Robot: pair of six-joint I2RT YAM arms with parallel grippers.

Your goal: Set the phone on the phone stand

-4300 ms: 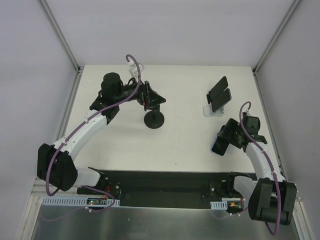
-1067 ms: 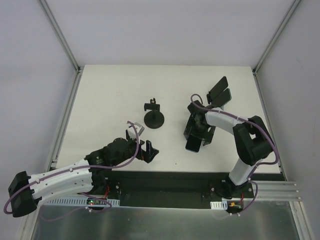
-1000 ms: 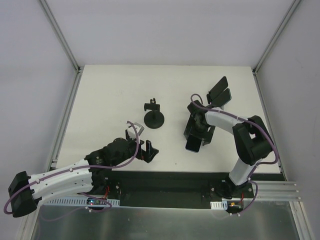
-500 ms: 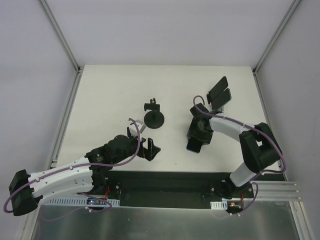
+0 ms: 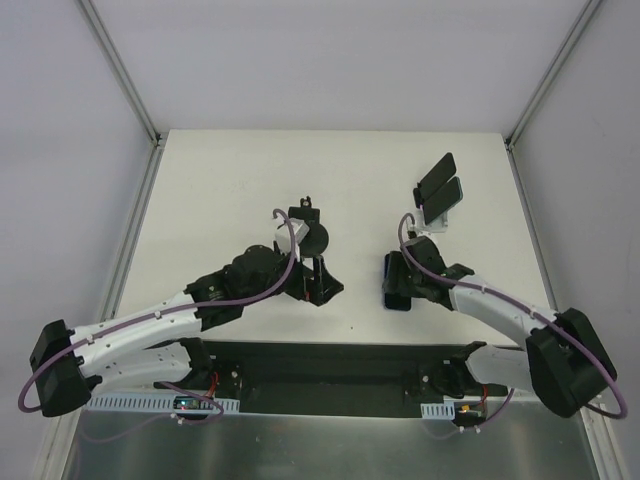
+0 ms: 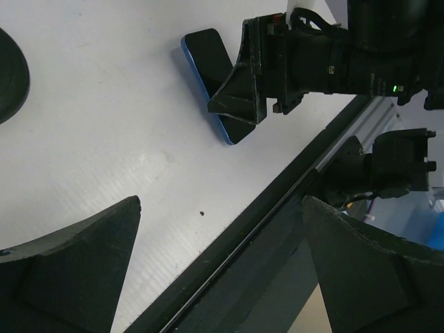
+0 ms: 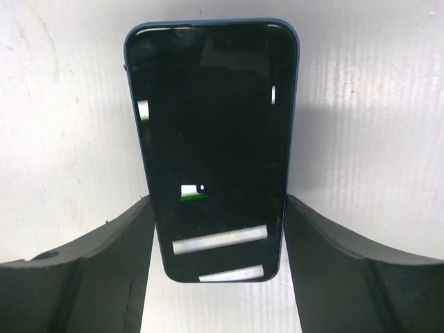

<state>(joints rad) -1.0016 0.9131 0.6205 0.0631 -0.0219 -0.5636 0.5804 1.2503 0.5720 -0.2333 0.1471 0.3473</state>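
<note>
The phone (image 7: 211, 139), dark-screened with a blue edge, lies screen up on the white table; it also shows in the top view (image 5: 392, 296) and the left wrist view (image 6: 208, 59). My right gripper (image 7: 217, 205) straddles its near end, both fingers touching its long sides; in the top view the gripper (image 5: 400, 282) covers most of it. The black phone stand (image 5: 305, 214), a round base with a small clamp, stands left of the phone, part hidden by my left arm. My left gripper (image 5: 323, 286) hovers just in front of the stand, wide open and empty (image 6: 222, 277).
A white stand holding two dark phones (image 5: 438, 190) is at the back right. The stand's round base (image 6: 8, 76) shows at the left wrist view's top left. The table's black front rail (image 6: 277, 208) runs close below my left gripper.
My left arm has swung from the stand's clamp toward the front edge, beside the stand. My right arm has dropped lower and turned, with the phone kept in nearly the same spot on the table.
</note>
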